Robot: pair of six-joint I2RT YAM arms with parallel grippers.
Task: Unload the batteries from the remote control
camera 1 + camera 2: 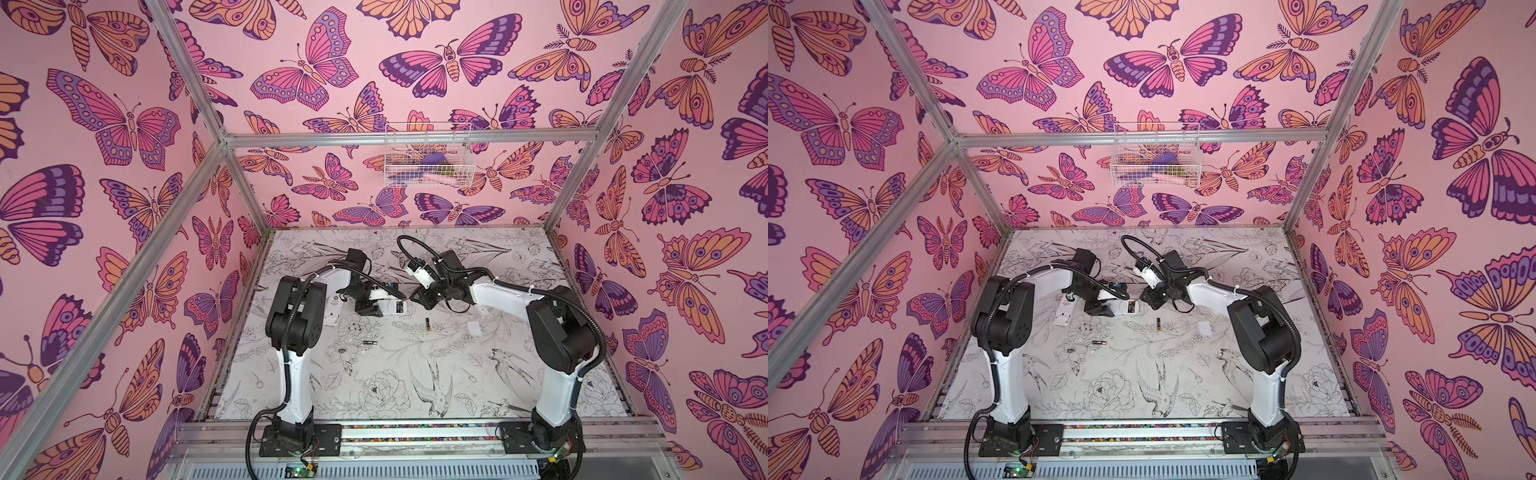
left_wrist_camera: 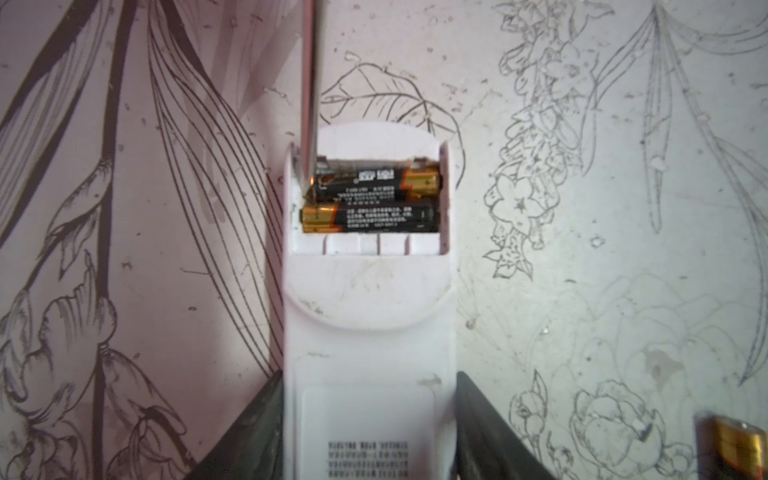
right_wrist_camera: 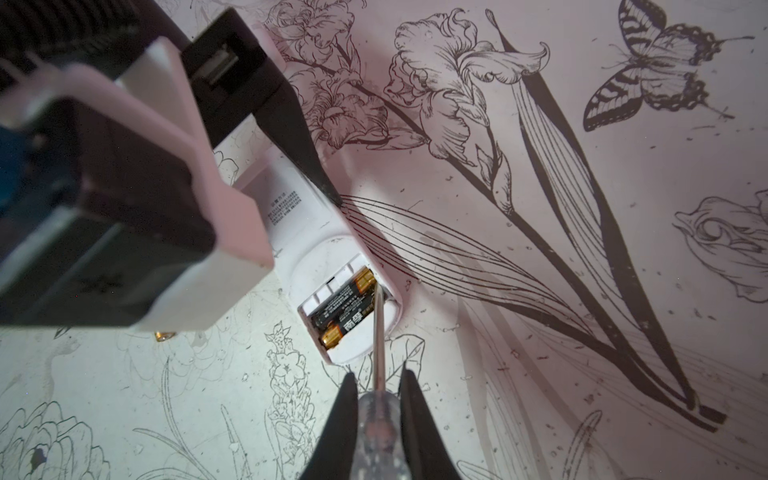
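A white plastic remote control is clamped between the left gripper's fingers, with two slim black gold-ended batteries seated in its open compartment. A clear-handled metal screwdriver is pinched by the right gripper, its tip in that compartment. Loose batteries are seen at the remote's 4 and 7 o'clock.

A: Top views?
B: Mounted high at the near edge, tilted down; the whole table is covered in both top views.
A: Wrist views?
B: Held close; the remote is seen from opposite ends.
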